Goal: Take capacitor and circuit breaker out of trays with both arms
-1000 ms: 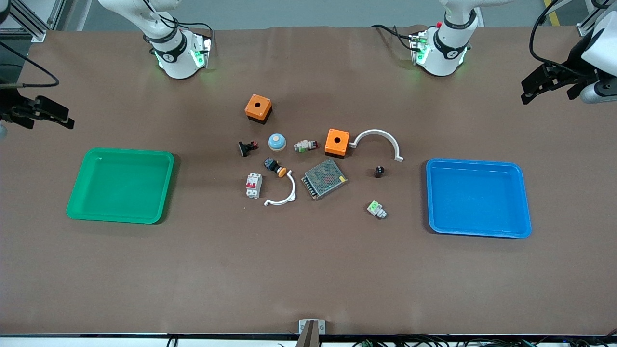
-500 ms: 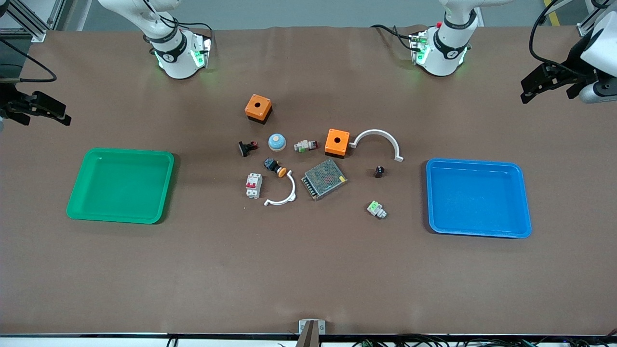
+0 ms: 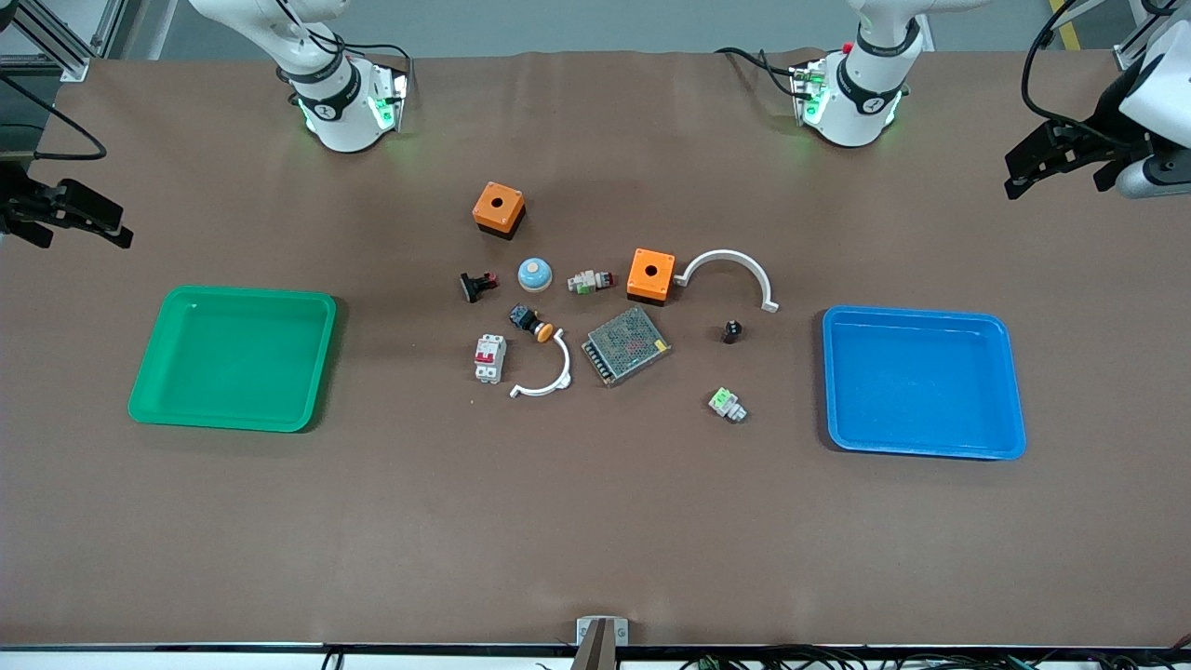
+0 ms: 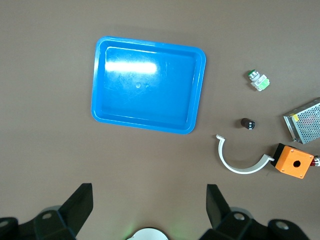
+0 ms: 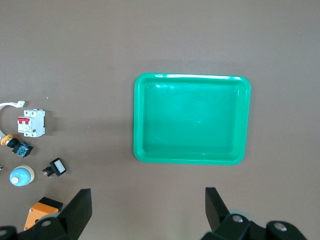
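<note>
The capacitor [image 3: 732, 330], a tiny dark cylinder, stands on the mat between the mesh power supply [image 3: 626, 345] and the blue tray [image 3: 921, 381]; the left wrist view shows the capacitor [image 4: 247, 123] beside that tray [image 4: 147, 85]. The breaker [image 3: 489, 357], light grey with red levers, lies at the cluster's edge toward the green tray [image 3: 233, 358], and the breaker [image 5: 31, 123] also shows in the right wrist view. My left gripper [image 3: 1056, 181] hangs open, high over the mat at the left arm's end. My right gripper [image 3: 79, 228] hangs open and empty over the right arm's end.
Two orange boxes [image 3: 499, 209] [image 3: 650, 274], two white curved pieces [image 3: 735, 270] [image 3: 549, 377], a blue dome [image 3: 535, 274], a black button part with orange cap [image 3: 530, 323], a black-and-red switch [image 3: 476, 285] and white-and-green connectors [image 3: 727, 404] [image 3: 590, 280] crowd the middle. Both trays hold nothing.
The right gripper has drifted a little toward the table's end and the robots' side. The left gripper and all parts stay put.
</note>
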Controlling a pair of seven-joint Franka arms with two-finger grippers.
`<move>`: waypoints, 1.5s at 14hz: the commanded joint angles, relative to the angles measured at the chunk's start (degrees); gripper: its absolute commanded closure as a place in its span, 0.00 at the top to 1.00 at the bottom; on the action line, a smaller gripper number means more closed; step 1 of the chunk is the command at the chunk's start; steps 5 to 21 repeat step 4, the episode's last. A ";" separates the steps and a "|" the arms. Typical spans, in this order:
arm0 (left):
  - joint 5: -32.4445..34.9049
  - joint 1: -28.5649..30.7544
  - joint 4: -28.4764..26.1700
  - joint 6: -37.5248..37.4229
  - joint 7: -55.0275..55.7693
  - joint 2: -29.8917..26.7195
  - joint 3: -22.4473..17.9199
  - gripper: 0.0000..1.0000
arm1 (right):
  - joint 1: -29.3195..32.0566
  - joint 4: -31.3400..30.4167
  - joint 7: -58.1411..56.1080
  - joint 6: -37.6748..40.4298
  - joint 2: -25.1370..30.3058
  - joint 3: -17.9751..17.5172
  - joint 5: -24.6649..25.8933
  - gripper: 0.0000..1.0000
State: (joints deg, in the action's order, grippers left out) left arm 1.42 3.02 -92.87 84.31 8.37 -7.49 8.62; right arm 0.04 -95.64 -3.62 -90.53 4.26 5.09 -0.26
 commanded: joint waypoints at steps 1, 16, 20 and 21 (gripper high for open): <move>-0.89 0.14 1.12 -0.82 -1.34 0.29 -0.35 1.00 | 0.66 -2.35 -0.07 -0.79 2.16 -0.26 0.08 1.00; -0.80 0.06 1.91 -0.82 -0.90 0.46 -0.53 1.00 | 1.10 -2.36 -0.24 -0.70 2.16 -0.26 0.00 1.00; -0.80 0.06 1.91 -0.82 -0.90 0.46 -0.53 1.00 | 1.10 -2.36 -0.24 -0.70 2.16 -0.26 0.00 1.00; -0.80 0.06 1.91 -0.82 -0.90 0.46 -0.53 1.00 | 1.10 -2.36 -0.24 -0.70 2.16 -0.26 0.00 1.00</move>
